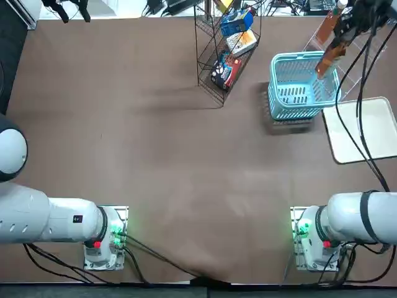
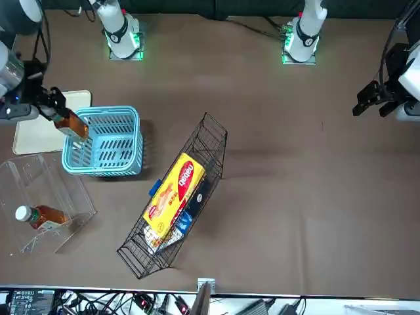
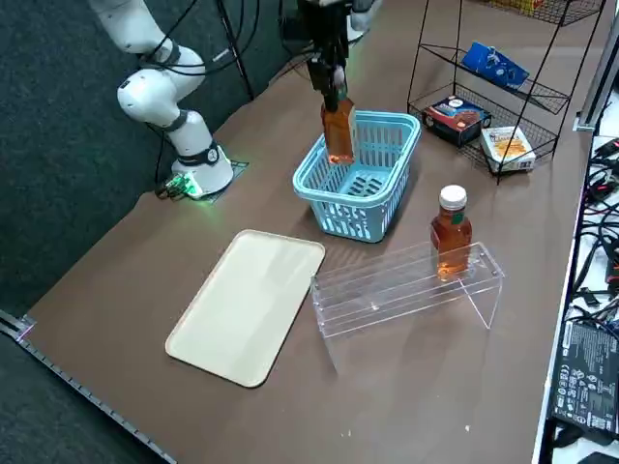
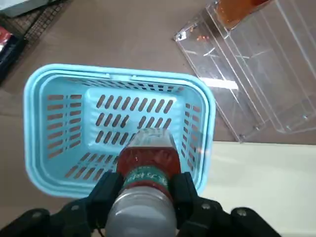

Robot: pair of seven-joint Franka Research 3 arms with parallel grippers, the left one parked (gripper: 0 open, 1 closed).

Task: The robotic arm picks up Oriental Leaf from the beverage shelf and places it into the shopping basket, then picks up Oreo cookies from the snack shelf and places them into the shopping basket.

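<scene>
Brown table (image 1: pixel 167 155), tea bottle (image 4: pixel 149 160) between right hand's (image 4: pixel 152 197) fingers.

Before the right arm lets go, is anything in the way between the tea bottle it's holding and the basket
Nothing visible. The right gripper holds the tea bottle over one end of the turquoise basket, and no other object shows between bottle and basket.

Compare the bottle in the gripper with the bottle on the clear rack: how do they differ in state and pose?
The held bottle is clamped in the right gripper; the rack bottle is free of it. The held bottle hangs base-down over the basket, whereas the rack bottle stands on the acrylic rack. Both contain reddish-brown liquid.
</scene>
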